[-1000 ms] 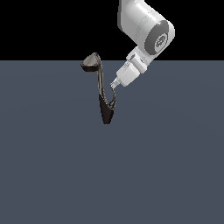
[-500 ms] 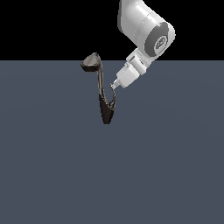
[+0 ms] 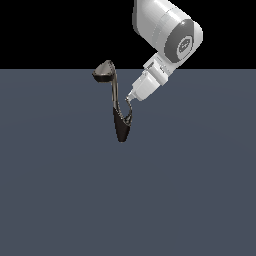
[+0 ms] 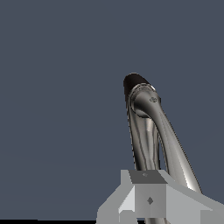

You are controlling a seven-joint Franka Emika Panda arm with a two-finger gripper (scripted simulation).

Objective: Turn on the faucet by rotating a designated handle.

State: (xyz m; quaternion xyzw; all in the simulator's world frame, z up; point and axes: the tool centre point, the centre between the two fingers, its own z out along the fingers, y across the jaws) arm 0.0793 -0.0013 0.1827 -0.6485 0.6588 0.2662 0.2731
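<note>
End effector (image 3: 130,100) first: the white, tapering tip of the large white-and-grey arm (image 3: 167,31) comes down at a slant from the exterior view's upper right, and its point meets the top of the handle. Whether its fingers are spread or pressed together cannot be told; in the exterior view they are too small, and the wrist view shows only a pale grey block of the end effector's body (image 4: 151,199) at the frame's edge.

Beneath the end effector spreads the flat slate-grey bench (image 3: 65,190).

Just below and to the exterior view's left of the end effector stands the slim faucet (image 3: 120,127), with a dark brown tapered body, a thin grey neck and a broad flattened grey-beige spout head (image 3: 104,71) that sits higher than the end effector's tip, toward the exterior view's left.

Smallest is the short, curved silvery-grey handle (image 3: 128,113), a hook-like lever branching from the faucet's dark body directly under the end effector, its upper end touching the tip.

In the wrist view, polished metal tubes (image 4: 153,131) rise from behind the grey block.
</note>
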